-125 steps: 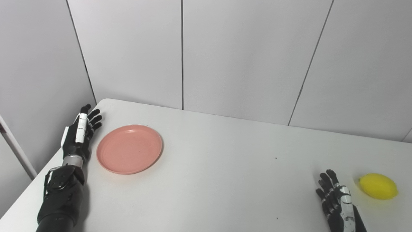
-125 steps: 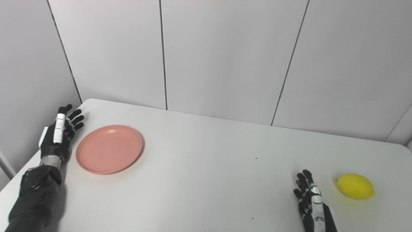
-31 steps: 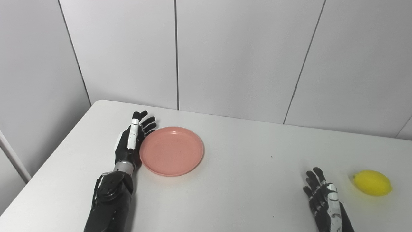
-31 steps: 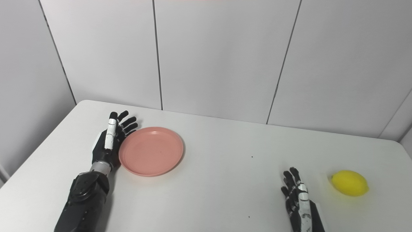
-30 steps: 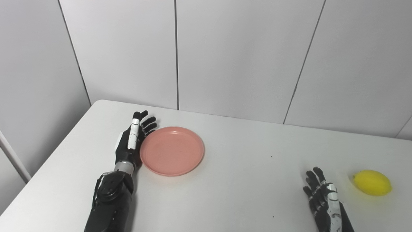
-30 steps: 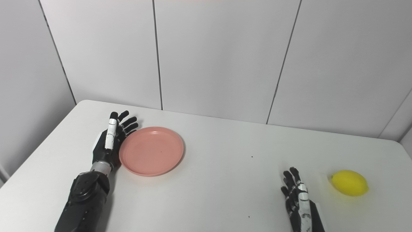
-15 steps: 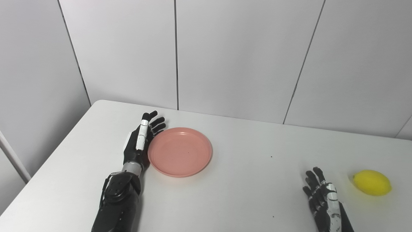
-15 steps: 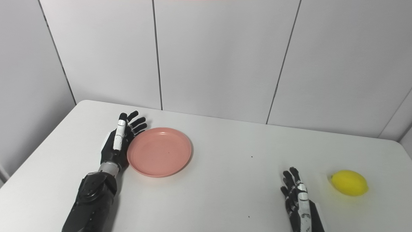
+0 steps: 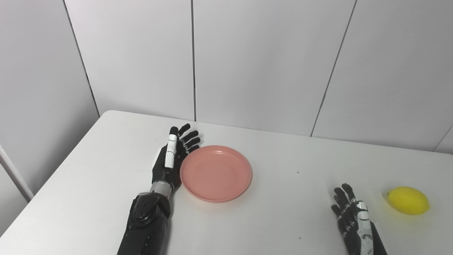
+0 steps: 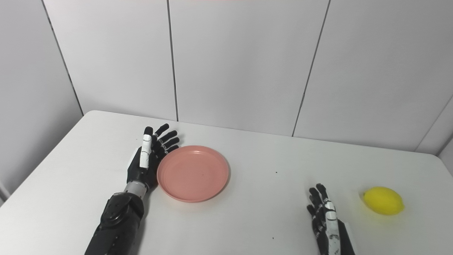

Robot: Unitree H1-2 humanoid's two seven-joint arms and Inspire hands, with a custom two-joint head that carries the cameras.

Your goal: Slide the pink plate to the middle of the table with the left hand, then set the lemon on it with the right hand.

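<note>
The pink plate (image 9: 216,173) lies flat and upright on the white table (image 9: 269,219), left of the table's centre line and nearer the far edge than the near edge. Its interior holds nothing.

The left hand (image 9: 172,161) stands on its edge on the table surface, palm facing the plate. The palm and the lower part of the hand are in contact with the plate's left rim. The fingers (image 9: 187,136) are extended, slightly fanned and apart from one another, pointing toward the far wall; they reach past the rim at the plate's far-left side. The hand grasps nothing. The left forearm (image 9: 147,223) enters from the bottom edge and runs along the table, left of the plate.

The right hand (image 10: 327,221) rests low at the near right area of the table, thumb side uppermost, with its fingers (image 10: 315,195) extended and spread, pointing away from the robot. It holds nothing and touches neither the plate nor the fruit.

The lemon (image 9: 408,200) lies on its side on the table near the right edge, to the right of the right hand and a little farther from the robot. A clear gap of table separates it from the hand. The lemon is well apart from the plate, with the right hand positioned between the two
</note>
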